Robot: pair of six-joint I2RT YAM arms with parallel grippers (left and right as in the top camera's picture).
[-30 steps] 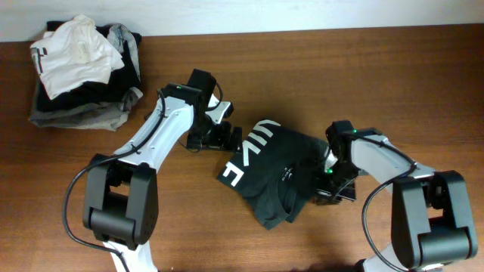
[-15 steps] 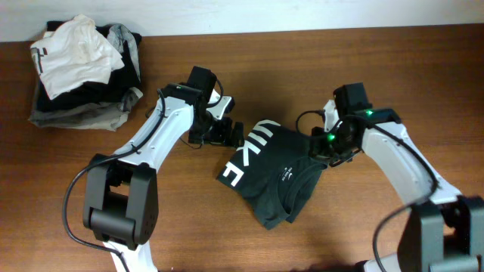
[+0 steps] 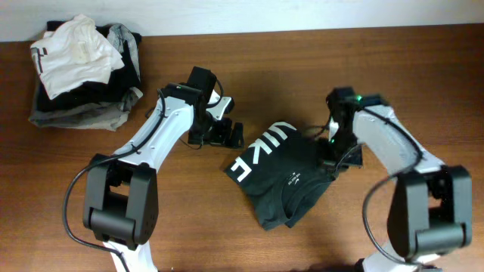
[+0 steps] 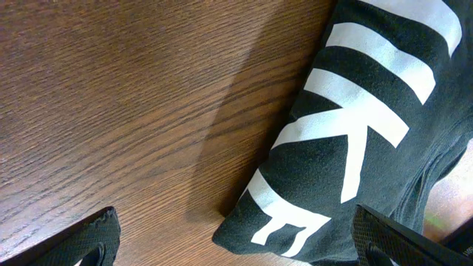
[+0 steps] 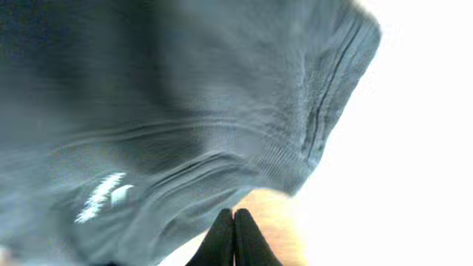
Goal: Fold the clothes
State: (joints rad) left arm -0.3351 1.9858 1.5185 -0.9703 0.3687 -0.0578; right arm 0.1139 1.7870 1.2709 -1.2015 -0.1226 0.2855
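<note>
On brown wooden table (image 3: pixel 423 75): black T-shirt (image 3: pixel 276 181), long axis diagonal. Right gripper (image 3: pixel 333 156) clenched, touching its right edge, nearer; left gripper (image 3: pixel 225 134) released, beside its far-left corner.

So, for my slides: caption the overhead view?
Black soft-fabric T-shirt with white block lettering, between open left gripper and shut right gripper.

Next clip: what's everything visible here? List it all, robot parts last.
T-shirt: one, black with white lettering, bunched at the table's centre.
white garment: one, white, on top of the pile at the far-left corner.
grey garment: one, grey, lower in that pile.
table: one, brown wood, under everything.
left claw: one, black, open, just left of the T-shirt.
right claw: one, black, shut, at the T-shirt's right edge.
</note>
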